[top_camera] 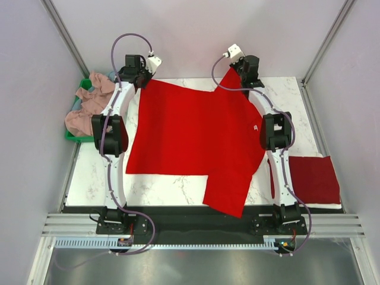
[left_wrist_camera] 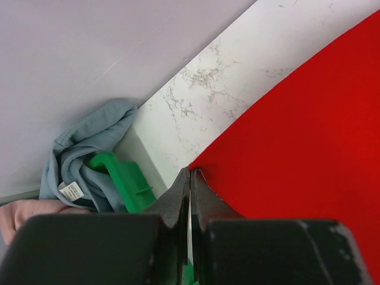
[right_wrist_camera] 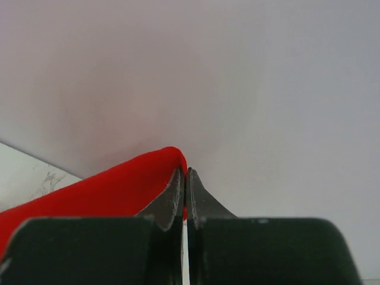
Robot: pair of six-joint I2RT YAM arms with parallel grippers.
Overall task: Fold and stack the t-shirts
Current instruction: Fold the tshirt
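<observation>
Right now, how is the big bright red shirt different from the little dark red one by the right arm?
The bright red t-shirt is spread wide across the middle of the table; the dark red cloth is folded into a small rectangle at the right edge. The bright one is pinched at its far corners by the left gripper and right gripper; the dark one lies untouched. Both are red fabric.

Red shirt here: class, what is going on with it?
Both arms hold the red t-shirt, spread across the table: the left gripper and right gripper are each shut on a far corner. A folded dark red shirt lies at the right; crumpled shirts sit in the green bin.
</observation>
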